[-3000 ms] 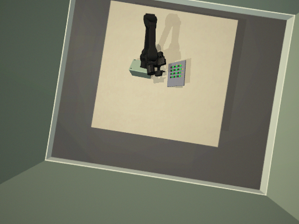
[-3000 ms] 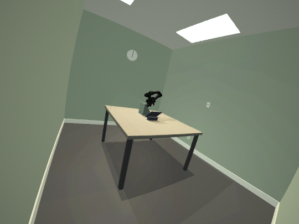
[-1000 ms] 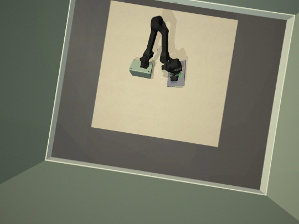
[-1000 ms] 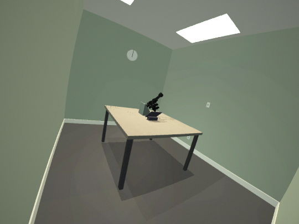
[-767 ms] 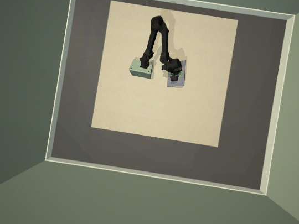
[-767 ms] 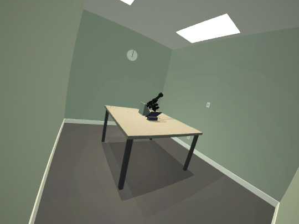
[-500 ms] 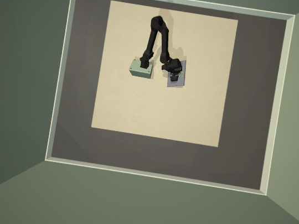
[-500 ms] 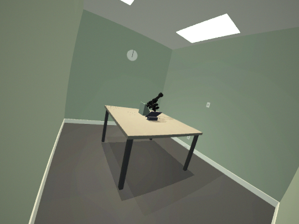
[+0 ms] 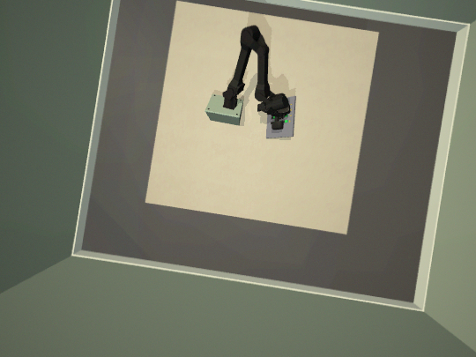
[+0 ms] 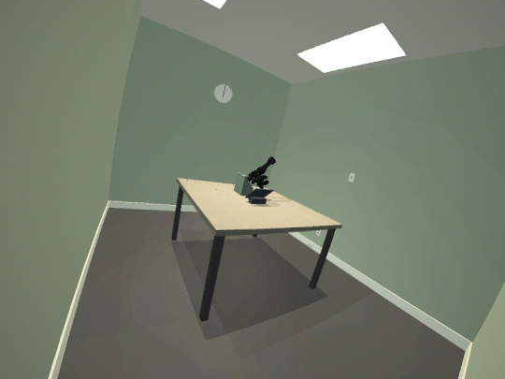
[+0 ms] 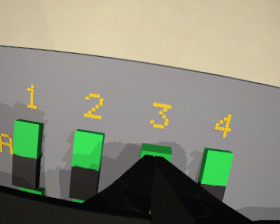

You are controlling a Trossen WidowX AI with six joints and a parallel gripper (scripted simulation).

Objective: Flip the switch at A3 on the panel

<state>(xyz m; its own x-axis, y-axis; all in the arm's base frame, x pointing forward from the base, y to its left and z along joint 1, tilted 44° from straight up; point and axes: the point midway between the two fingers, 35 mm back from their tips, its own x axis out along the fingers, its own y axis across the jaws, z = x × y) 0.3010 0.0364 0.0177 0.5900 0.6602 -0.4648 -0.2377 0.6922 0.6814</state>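
panel (image 11: 125,75): matt grey, smooth, printed yellow marks
switches (image 11: 86,150): smooth green and dark halves, plastic-looking
tool (image 11: 153,212): matt black, faceted
surface (image 9: 264,174): pale wood-toned, matt
arm base block (image 9: 218,116): pale green, matt
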